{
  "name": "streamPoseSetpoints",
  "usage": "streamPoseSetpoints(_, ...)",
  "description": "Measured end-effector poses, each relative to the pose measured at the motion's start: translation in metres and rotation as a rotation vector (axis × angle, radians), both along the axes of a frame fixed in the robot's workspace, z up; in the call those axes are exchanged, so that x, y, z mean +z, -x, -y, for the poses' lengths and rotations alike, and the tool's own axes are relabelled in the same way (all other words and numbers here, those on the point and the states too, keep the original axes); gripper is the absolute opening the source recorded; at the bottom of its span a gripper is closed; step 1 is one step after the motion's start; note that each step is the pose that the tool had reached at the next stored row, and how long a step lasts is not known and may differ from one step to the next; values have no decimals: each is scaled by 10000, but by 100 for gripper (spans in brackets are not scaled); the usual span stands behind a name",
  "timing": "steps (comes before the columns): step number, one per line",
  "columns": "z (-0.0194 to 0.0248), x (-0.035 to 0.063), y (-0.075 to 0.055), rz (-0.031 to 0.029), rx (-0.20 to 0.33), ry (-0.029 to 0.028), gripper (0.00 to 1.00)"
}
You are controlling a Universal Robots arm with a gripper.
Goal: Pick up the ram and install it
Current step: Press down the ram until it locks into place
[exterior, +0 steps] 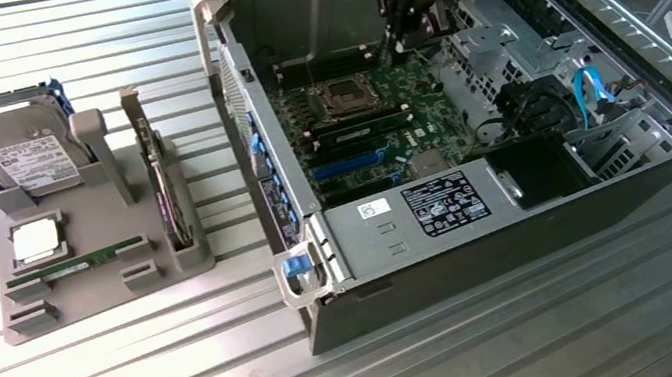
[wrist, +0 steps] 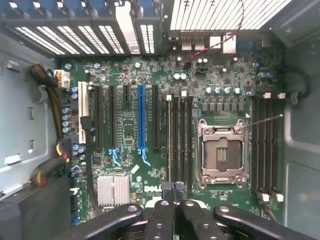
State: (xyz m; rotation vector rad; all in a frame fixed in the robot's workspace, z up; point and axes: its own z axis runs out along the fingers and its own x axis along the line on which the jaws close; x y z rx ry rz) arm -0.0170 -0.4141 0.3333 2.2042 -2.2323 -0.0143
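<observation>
Gripper (exterior: 418, 19) is hovering inside the open computer case (exterior: 646, 99) above the motherboard (wrist: 150, 130), jaws together and gripping nothing, while the ram (exterior: 84, 261) is standing on edge in the grey tray (exterior: 33, 322) near the bench's far opposite edge, well apart.

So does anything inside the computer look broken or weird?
Nothing looks broken. The processor socket on the green board sits empty, and a memory stick lies in the gray tray outside the case.
</observation>
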Motion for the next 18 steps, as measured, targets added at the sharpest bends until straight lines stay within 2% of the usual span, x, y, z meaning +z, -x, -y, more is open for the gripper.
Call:
streamPoseSetpoints(3, 0, 77, 0, 0, 0, 1, 11)
streamPoseSetpoints(6, 0, 102, 0, 0, 0, 1, 11)
streamPoseSetpoints(18, 0, 103, 0, 0, 0, 1, 11)
